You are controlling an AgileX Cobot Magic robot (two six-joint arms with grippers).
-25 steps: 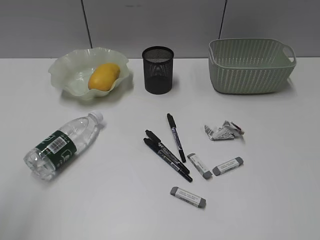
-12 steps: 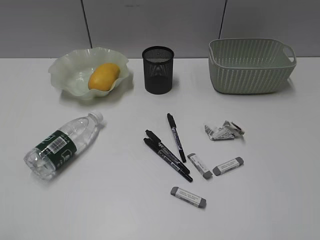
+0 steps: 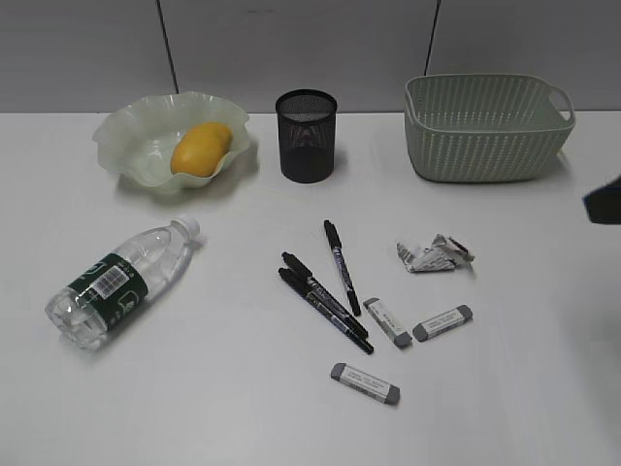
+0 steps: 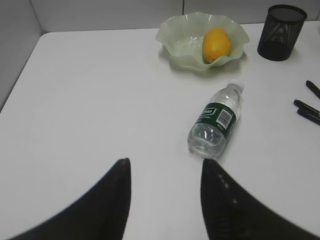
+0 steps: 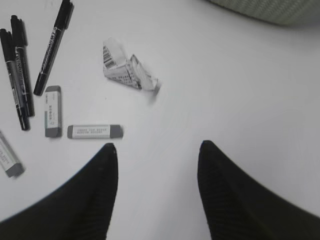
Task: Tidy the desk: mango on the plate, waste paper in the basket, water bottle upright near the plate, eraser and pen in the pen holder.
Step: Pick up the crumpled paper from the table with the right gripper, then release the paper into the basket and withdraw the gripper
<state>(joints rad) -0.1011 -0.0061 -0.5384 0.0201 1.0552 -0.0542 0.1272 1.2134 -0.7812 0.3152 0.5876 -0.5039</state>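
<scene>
A yellow mango [image 3: 202, 148] lies on the pale green wavy plate [image 3: 126, 146]. A water bottle [image 3: 121, 280] lies on its side at the left. Three black pens [image 3: 325, 296] and three grey erasers [image 3: 388, 322] lie in the middle. Crumpled waste paper [image 3: 434, 253] lies right of them. The black mesh pen holder [image 3: 307, 135] and green basket [image 3: 485, 128] stand at the back. My left gripper [image 4: 165, 162] is open and empty, short of the bottle [image 4: 216, 120]. My right gripper [image 5: 157, 147] is open and empty, near the paper [image 5: 127, 69] and an eraser [image 5: 95, 131].
A dark part of the right arm [image 3: 606, 202] shows at the right edge of the exterior view. A grey panelled wall runs behind the white table. The table's left edge [image 4: 20, 80] shows in the left wrist view.
A dark part of the right arm has come into the exterior view at the right edge. The objects on the table have not moved.
</scene>
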